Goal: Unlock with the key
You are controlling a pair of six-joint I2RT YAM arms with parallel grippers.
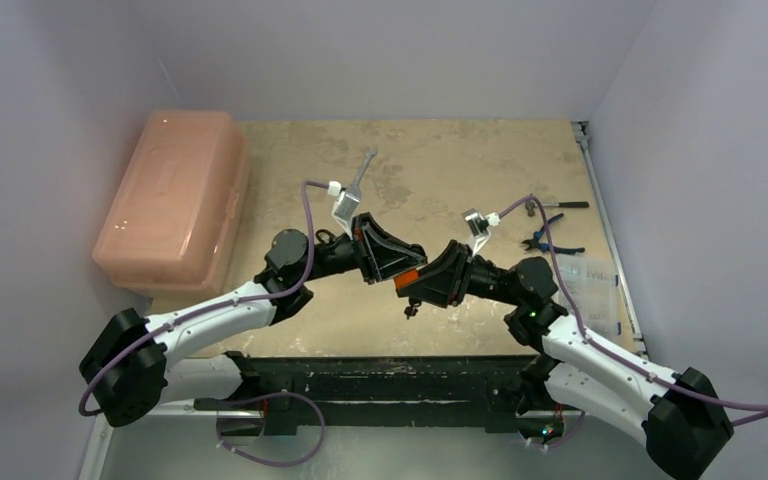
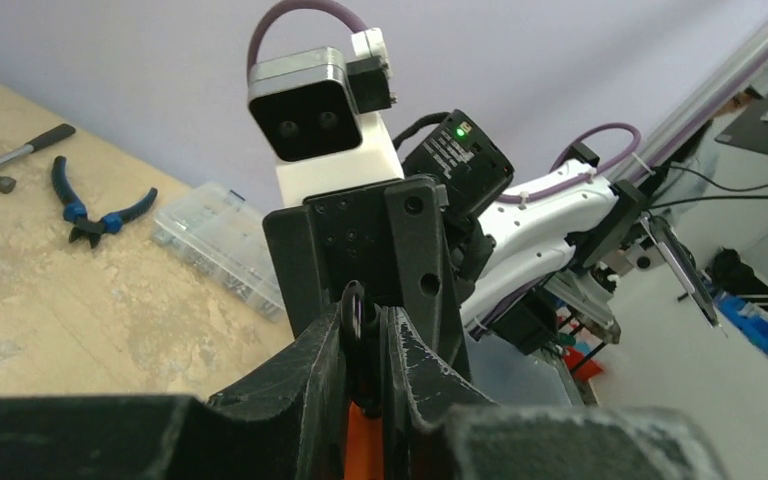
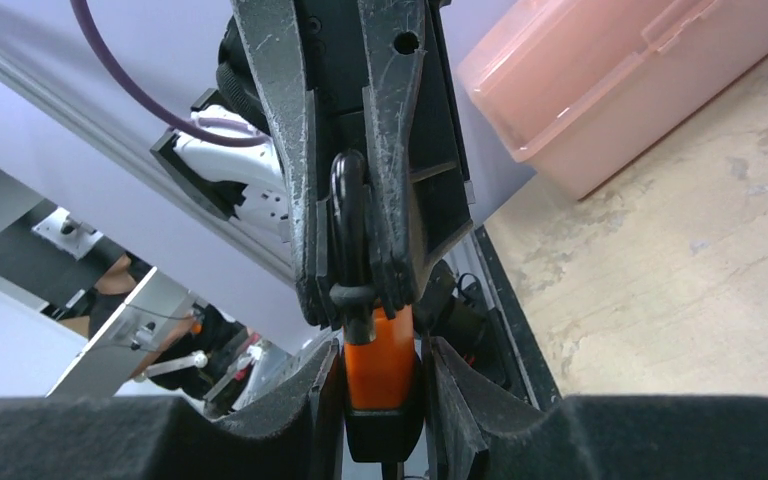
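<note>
Two arms meet nose to nose above table [image 1: 440, 170] middle. Left gripper [image 1: 418, 264] clamped on black shackle [image 3: 348, 225] of padlock [image 1: 409, 279]. Right gripper [image 1: 406, 287] grasps orange padlock body from opposite side. Padlock held off table between both. Pink box [image 1: 170, 200] far left. Pliers [image 1: 550, 240] and hammer [image 1: 555, 206] far right.
</note>
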